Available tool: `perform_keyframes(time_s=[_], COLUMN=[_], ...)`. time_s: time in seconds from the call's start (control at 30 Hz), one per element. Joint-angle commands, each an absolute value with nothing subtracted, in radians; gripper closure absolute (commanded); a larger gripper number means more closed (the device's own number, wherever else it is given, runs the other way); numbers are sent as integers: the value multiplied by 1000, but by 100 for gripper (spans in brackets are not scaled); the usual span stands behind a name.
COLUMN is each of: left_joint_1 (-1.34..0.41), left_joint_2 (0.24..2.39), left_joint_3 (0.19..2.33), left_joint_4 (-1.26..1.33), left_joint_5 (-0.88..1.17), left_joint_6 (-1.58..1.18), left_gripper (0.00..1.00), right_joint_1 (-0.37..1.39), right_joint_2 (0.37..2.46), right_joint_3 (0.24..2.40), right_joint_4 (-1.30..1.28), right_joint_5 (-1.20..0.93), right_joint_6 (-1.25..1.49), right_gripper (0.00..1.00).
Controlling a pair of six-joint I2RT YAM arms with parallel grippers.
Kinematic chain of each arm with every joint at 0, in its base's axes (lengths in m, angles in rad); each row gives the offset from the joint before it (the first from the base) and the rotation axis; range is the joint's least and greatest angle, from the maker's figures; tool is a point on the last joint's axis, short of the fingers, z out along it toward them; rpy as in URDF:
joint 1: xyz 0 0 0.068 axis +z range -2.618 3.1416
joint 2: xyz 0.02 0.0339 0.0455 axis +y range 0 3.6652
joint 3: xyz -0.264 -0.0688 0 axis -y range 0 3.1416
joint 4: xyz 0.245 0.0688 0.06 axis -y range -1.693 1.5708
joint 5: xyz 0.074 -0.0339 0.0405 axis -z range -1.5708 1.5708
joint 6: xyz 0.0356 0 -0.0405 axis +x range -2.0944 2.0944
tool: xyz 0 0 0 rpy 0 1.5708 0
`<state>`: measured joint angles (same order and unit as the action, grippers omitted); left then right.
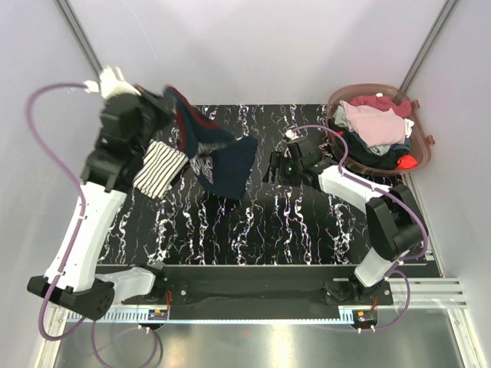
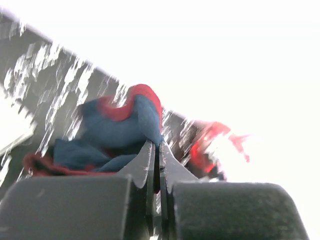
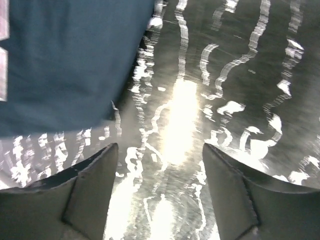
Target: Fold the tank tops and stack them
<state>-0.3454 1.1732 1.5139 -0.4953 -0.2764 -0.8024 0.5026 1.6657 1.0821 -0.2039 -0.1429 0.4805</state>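
The dark navy tank top (image 1: pixel 222 157) with dark red trim hangs in the air from my left gripper (image 1: pixel 167 101), which is raised at the back left and shut on its red-edged top (image 2: pixel 131 120). The white tank top with navy stripes (image 1: pixel 159 169) lies folded flat on the table just below that arm. My right gripper (image 1: pixel 275 165) is open and empty, low over the table just right of the hanging navy cloth (image 3: pixel 65 60); its fingers (image 3: pixel 95 185) frame bare marble surface.
A brownish basket (image 1: pixel 420 126) full of mixed clothes stands at the back right corner. The table top (image 1: pixel 307 222) is black with white marble veins. Both arm bases sit on a rail at the near edge.
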Motion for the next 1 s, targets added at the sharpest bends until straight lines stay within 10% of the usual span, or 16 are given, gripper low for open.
perform_keyframes(time_s=[0.0,0.4,0.97], left_joint_1=[-344,-515,-699], left_joint_2=[1241,1466,1485], left_joint_3=[1779,2316,2439], left_joint_4=[-483,-256,107], left_joint_5=[-356,-350,-652], left_joint_6=[-715,-441,38], left_gripper=[100,100,100], right_joint_1=[502,502,503], right_joint_2=[1683,1715,1669], right_joint_3=[1138,1103,999], right_joint_4=[-135,124,173], right_joint_5=[-271,-583,-574], right_joint_6=[486,540,483], right_gripper=[23,1,5])
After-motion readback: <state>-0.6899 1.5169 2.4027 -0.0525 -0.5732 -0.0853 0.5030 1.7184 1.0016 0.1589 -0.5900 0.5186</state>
